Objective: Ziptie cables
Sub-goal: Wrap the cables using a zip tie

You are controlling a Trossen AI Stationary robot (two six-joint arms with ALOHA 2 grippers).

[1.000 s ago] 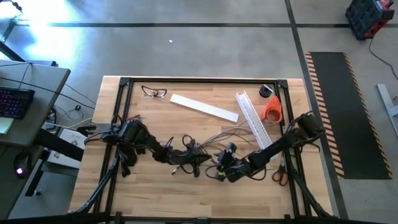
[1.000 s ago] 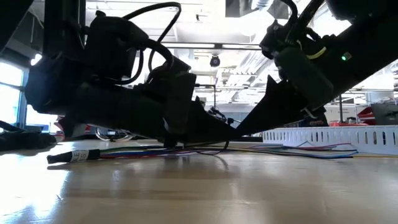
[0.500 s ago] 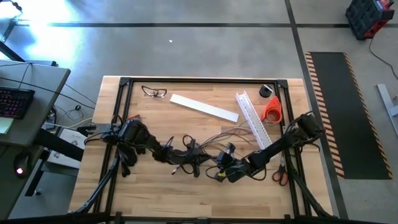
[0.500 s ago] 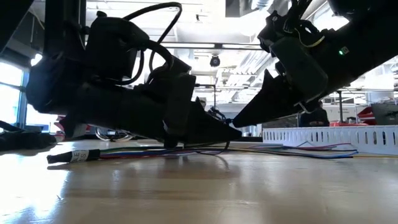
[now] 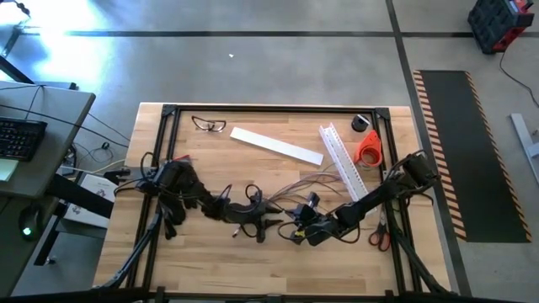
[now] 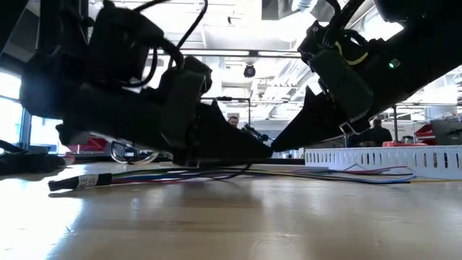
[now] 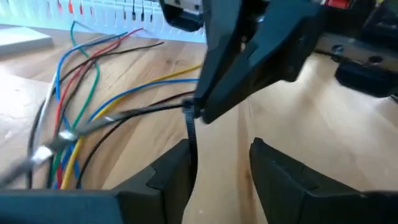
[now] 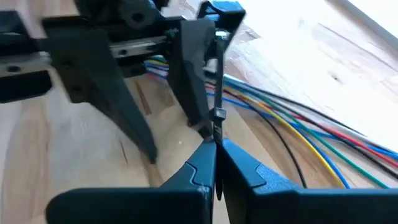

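The cables, thin coloured wires, lie fanned on the wooden table at mid-table. The ziptie is a thin black strip crossing them. My right gripper comes in low from the table's right and is shut on the ziptie. My left gripper faces it from the table's left and stands open. The ziptie's free end runs along the inner side of one left finger. Whether it touches that finger, I cannot tell. My right gripper pinches the ziptie between its two fingertips, close to the small head on the strip. The fingers slant down from the table's right and lie across the strip. The strip's free end reaches away toward my left gripper, just above the table.
A white slotted channel, a flat white strip, safety glasses, an orange tape roll and scissors lie on the far and right parts of the table. A black frame borders it.
My left gripper has opened from shut, staying about where it was. The cables lie as before.
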